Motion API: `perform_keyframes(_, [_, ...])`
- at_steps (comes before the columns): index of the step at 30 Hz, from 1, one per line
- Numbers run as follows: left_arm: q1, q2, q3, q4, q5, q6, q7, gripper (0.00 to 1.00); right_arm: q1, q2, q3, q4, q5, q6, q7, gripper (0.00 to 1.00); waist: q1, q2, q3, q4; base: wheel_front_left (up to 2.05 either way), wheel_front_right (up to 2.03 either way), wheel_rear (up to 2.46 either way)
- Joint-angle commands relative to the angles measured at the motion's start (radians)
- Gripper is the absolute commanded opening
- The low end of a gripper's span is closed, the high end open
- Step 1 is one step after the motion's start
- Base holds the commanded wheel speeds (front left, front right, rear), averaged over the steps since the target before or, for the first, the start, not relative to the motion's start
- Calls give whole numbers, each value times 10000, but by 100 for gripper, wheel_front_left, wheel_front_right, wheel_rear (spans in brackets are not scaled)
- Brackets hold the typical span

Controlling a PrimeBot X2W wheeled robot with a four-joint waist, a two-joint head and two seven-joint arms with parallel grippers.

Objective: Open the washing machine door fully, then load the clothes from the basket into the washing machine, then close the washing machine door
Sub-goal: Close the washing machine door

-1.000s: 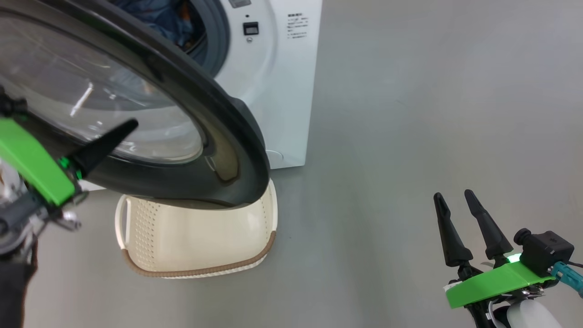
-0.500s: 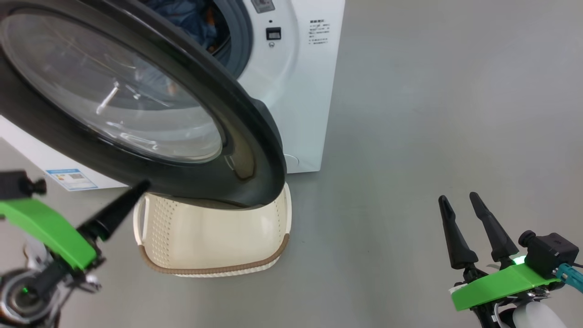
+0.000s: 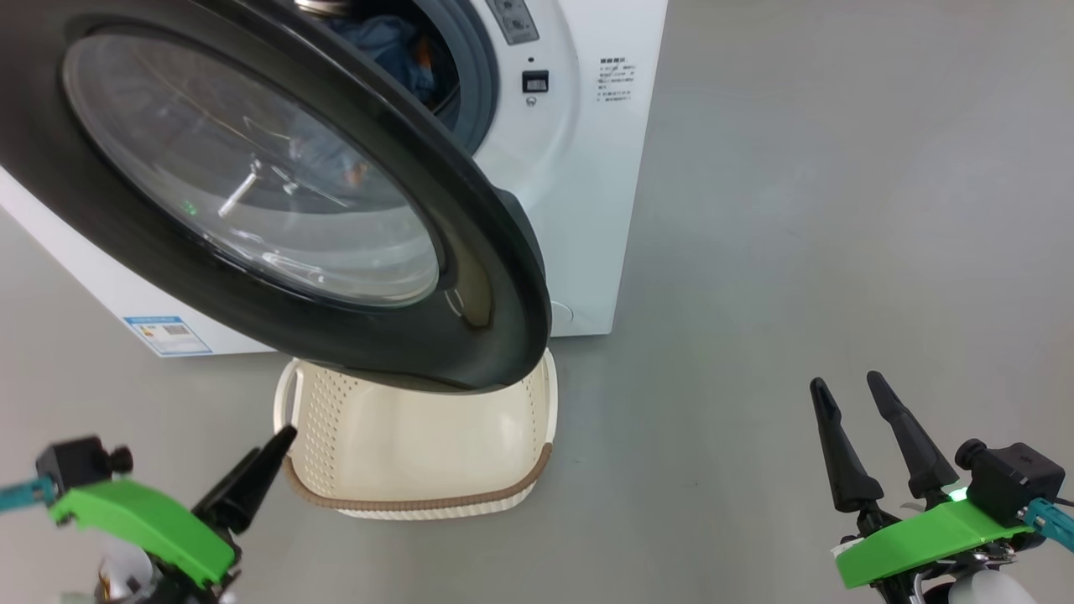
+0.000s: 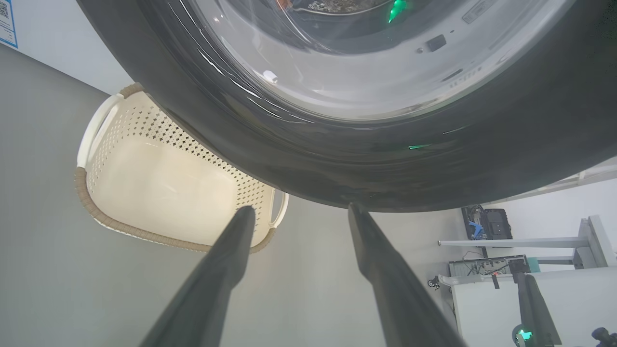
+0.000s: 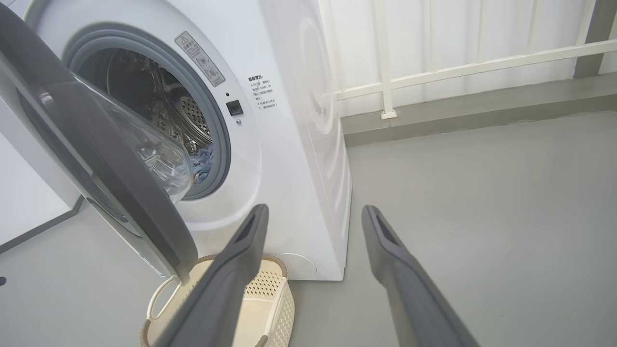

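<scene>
Clothes [image 3: 390,46] are in drum [image 5: 193,111], basket [image 3: 419,503] looks empty, so my left hand [image 4: 300,210] & right hand [image 3: 847,382] are spread, holding nothing; door [image 3: 470,252] needs closing.

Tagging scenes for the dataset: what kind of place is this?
Likely a lab or test room staged for laundry, not a home: a washer on a bare grey floor, a basket before it, and a bench with electronics.

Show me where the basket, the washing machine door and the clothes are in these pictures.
the basket [image 3: 419,506], head view, on its brown front rim.
the washing machine door [image 3: 503,252], head view, on the right side of its black rim.
the clothes [image 3: 382,42], head view, on the blue fabric.
</scene>
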Motion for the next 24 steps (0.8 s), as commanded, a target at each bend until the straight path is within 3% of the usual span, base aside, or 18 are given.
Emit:
perform_keyframes(1, [-31, 287, 269, -69, 174, -52, -421, 100, 31, -203, 172, -198, -43, 52, -80, 100, 0, 0, -97, 49, 0, 0, 0])
perform_keyframes(10, [404, 350, -833, 573, 1370, -52, -3594, 100, 241, -279, 206, -131, 8, 52, -80, 100, 0, 0, -450, 114, 0, 0, 0])
perform_keyframes(14, [394, 467, -1273, 1105, 2251, -52, -5340, 100, 337, -309, 239, -89, 30, 52, -80, 100, 0, 0, -634, 120, 0, 0, 0])
perform_keyframes(17, [344, 480, -1468, 1631, 3310, -52, -5795, 100, 392, -324, 258, -69, 49, 52, -80, 100, 0, 0, -744, 110, 0, 0, 0])
perform_keyframes(19, [283, 390, -1249, 1818, 4222, -52, -5846, 100, 423, -327, 247, -67, 60, 52, -80, 100, 0, 0, -786, 119, 0, 0, 0])
perform_keyframes(24, [681, -398, 478, 1229, 6764, -39, -5855, 100, 449, -308, 204, -96, 57, 52, -80, 100, 0, 0, -788, 137, 0, 0, 0])
